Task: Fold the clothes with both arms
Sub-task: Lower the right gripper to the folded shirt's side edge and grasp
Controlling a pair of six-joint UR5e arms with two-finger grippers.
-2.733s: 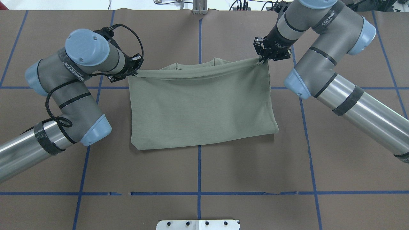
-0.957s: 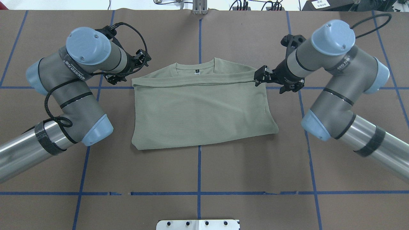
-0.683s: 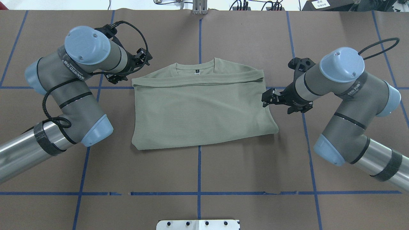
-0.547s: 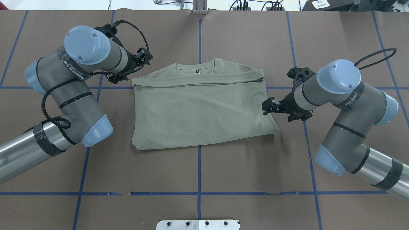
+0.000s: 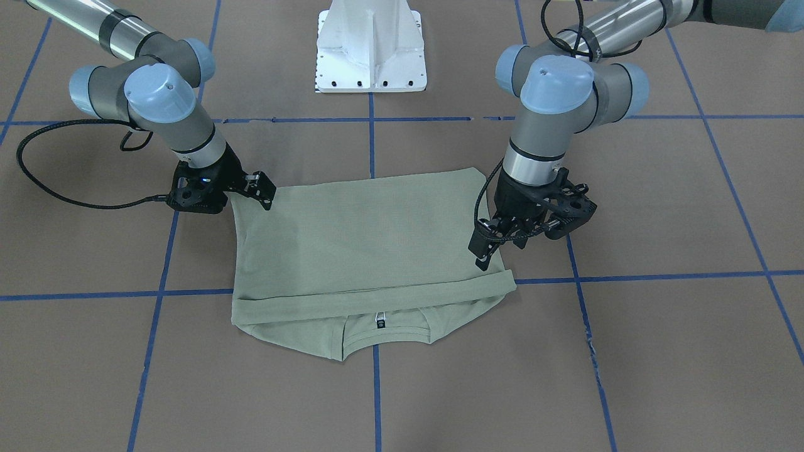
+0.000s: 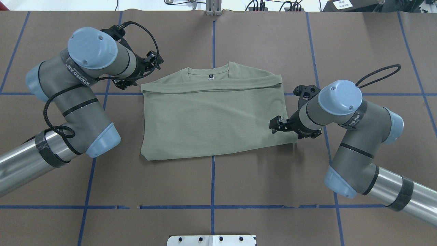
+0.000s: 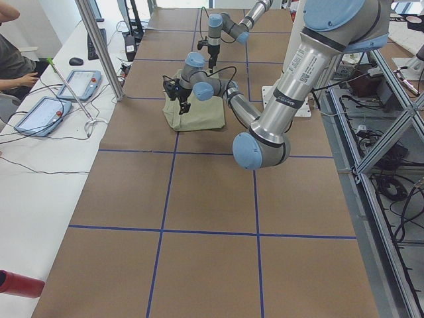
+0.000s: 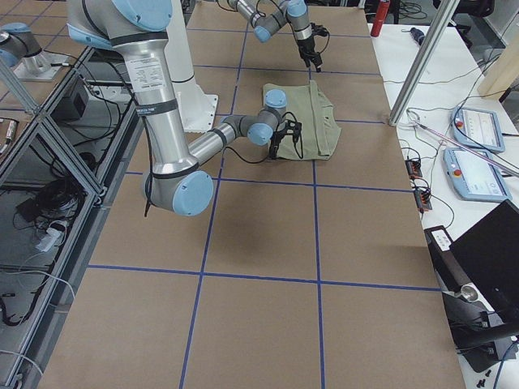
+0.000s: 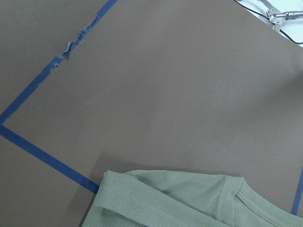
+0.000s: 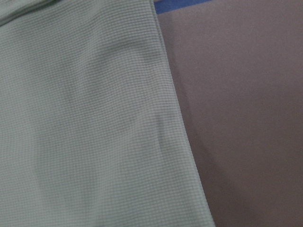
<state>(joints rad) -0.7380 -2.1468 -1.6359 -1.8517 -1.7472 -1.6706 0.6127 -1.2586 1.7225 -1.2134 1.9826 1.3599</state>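
The pale sage-green shirt lies flat on the brown table, folded in half, with its neck and black label showing past the folded edge at the far side. My left gripper hovers open just off the shirt's far left corner, touching no cloth; the front view shows this left gripper beside the shirt. My right gripper is open and low over the right edge near the near corner, and is seen on the left in the front view. Its wrist view shows only the shirt's edge.
Blue tape lines grid the brown table cover. The white pedestal stands at the robot's side. A side bench holds tablets, a person's arm rests there, and a red cylinder lies near it.
Both grippers let go of the shirt's lifted edge, which now lies folded over. The right gripper moved along the right edge toward the robot; the left barely moved.
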